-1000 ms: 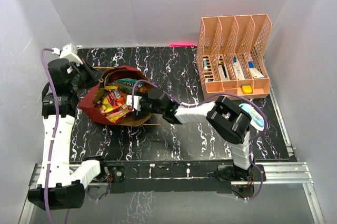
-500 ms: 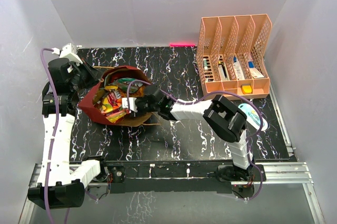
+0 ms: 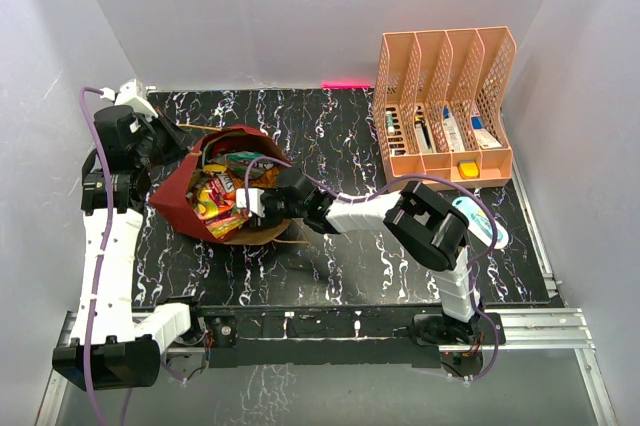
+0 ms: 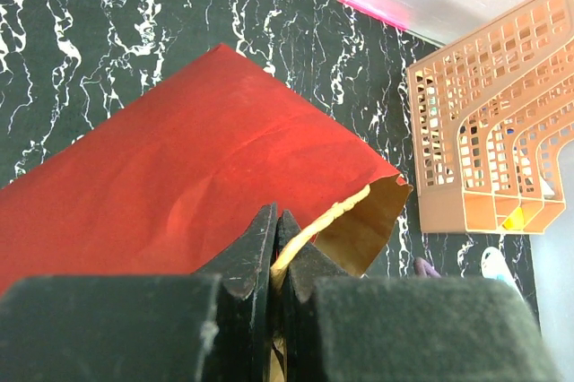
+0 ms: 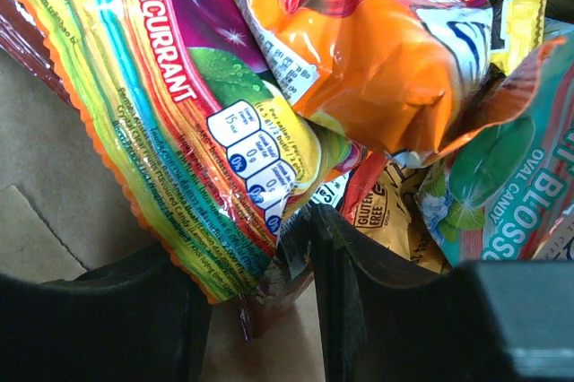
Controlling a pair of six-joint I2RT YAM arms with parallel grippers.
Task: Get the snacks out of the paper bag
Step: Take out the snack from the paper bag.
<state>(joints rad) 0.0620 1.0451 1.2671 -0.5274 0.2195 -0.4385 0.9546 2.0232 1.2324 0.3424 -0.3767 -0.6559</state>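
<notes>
Right pincer [image 5: 251, 261] reaches inside the paper bag [image 3: 176, 201], jaws parted around one packet's [image 5: 179, 131] corner. The left pincer [image 4: 276, 243] is clamped on the bag's handle [image 4: 316, 223]. All visible snacks [image 3: 215, 196] lie in the bag on the tabletop [image 3: 330, 136], so unloading looks barely begun.

Snacks [image 5: 224, 131] tight rnd right claw [image 5: 251, 265] in paper bag [image 3: 180, 201]; organiser [image 3: 445, 76] well apart

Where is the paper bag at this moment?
In the top view, the paper bag lies left on the table, mouth facing right, held by the left tool, with the right tool inside it.
</notes>
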